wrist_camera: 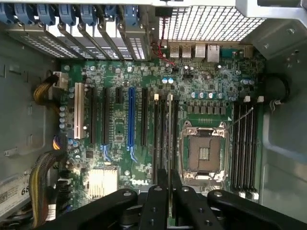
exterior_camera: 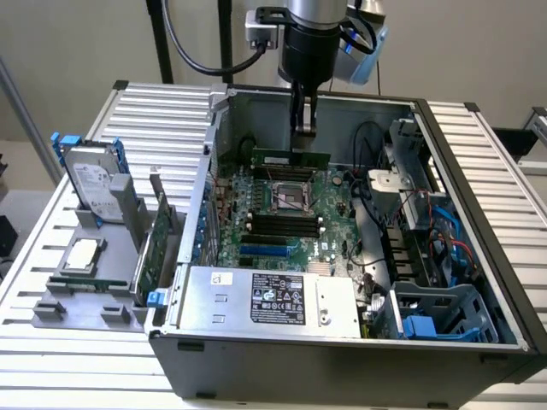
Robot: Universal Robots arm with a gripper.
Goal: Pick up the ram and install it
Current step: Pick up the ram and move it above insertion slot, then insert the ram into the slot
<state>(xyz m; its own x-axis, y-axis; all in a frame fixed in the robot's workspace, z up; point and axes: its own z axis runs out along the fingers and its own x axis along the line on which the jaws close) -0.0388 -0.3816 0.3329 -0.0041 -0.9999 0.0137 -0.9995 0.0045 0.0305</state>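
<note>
The ram (exterior_camera: 291,159), a narrow green stick, hangs level inside the open computer case (exterior_camera: 479,213), well above the motherboard (exterior_camera: 256,239). My gripper (exterior_camera: 302,130) reaches down from above and is shut on the stick's upper edge. The stick hovers on the near side of the empty processor socket (exterior_camera: 291,198), near the black memory slots (exterior_camera: 282,224). In the wrist view the black fingers (wrist_camera: 156,206) are pinched together, and the ram (wrist_camera: 169,139) shows edge-on as a thin line over the slots (wrist_camera: 160,129) beside the socket (wrist_camera: 205,153). More slots (wrist_camera: 244,143) lie on the socket's other side.
A grey tray (exterior_camera: 51,312) at the exterior view's left holds a hard drive (exterior_camera: 94,184), a square silver processor (exterior_camera: 81,254) and an upright expansion card (exterior_camera: 154,248). A power supply (exterior_camera: 273,295) fills the case's near side. Cables and a drive cage (exterior_camera: 436,312) crowd the right.
</note>
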